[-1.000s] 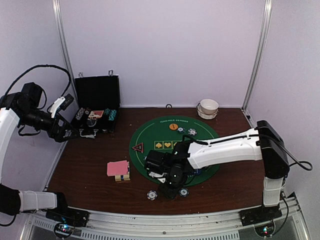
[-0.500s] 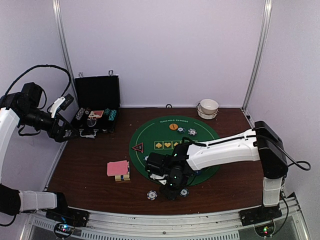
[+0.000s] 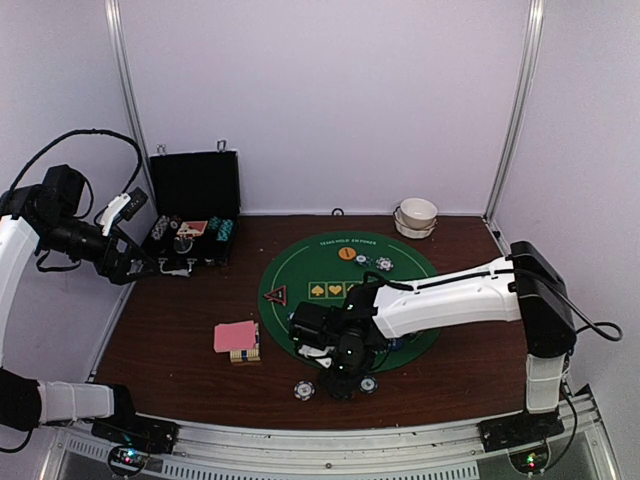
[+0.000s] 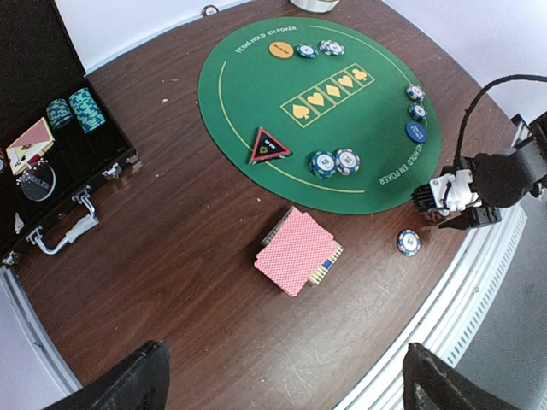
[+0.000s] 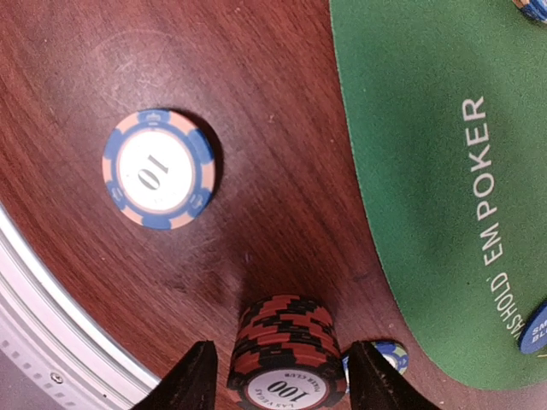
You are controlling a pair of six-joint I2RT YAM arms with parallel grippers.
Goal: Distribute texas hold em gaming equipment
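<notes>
In the right wrist view a stack of red-and-black poker chips (image 5: 286, 346) marked 100 stands on the brown table between my right gripper's fingers (image 5: 192, 380). Narrow gaps show on both sides, so the right gripper (image 5: 282, 384) is open around the stack. A blue-and-pink 10 chip (image 5: 158, 179) lies to its left and another blue chip (image 5: 383, 354) lies beside the right finger. The top view shows the right gripper (image 3: 335, 385) just off the near edge of the green mat (image 3: 300, 280). The pink-backed cards (image 4: 297, 250) lie on the table. My left gripper (image 4: 282, 384) is open, empty and high at the left.
On the mat lie an orange button (image 4: 280, 49), a red triangular button (image 4: 268, 146), a blue button (image 4: 416, 131) and several chips (image 4: 334, 161). An open black case (image 3: 190, 215) holding chips stands at the far left. A white bowl (image 3: 418, 213) is at the back right. The table's front rail (image 5: 51, 342) is close.
My right gripper shifted slightly near the mat's front edge and back again. The left arm has not moved.
</notes>
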